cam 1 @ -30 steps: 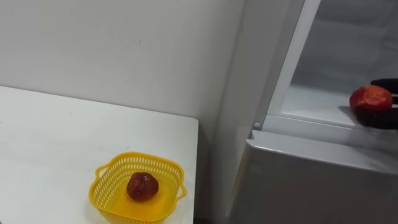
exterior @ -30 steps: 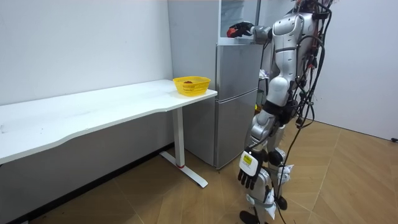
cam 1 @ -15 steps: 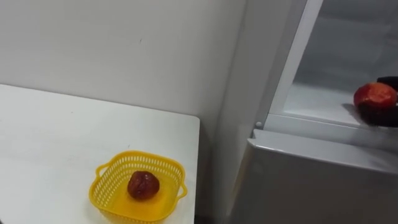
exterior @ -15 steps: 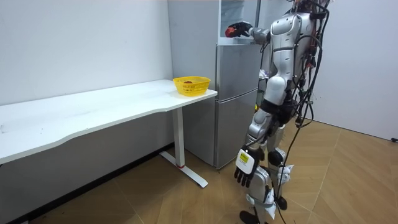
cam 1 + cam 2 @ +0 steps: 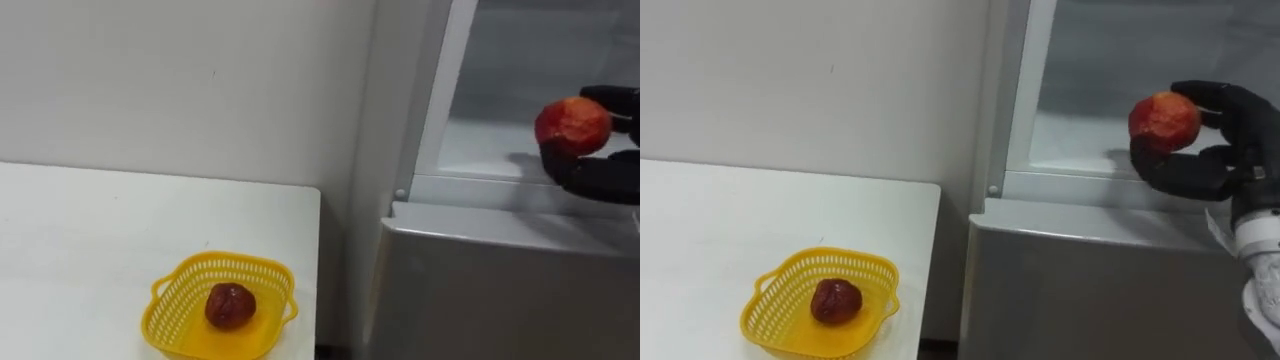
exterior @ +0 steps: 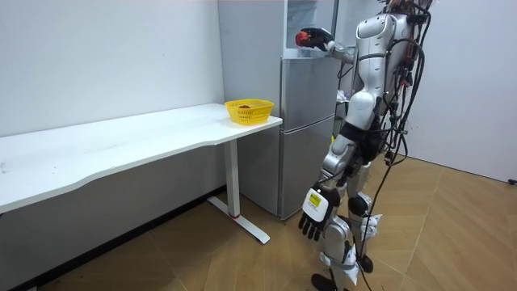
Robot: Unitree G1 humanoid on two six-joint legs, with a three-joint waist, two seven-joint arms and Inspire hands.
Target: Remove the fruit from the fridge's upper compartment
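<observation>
Before the open upper fridge compartment (image 5: 1080, 135), my right hand (image 5: 1200, 170) is curled round a red fruit (image 5: 1164, 120), while my left hand (image 6: 315, 220) hangs loose-fingered beside my leg.

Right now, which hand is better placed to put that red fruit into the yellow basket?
The right. Its right hand is curled round the red fruit at the open upper fridge, while the left hand hangs low beside its leg, holding nothing.
</observation>
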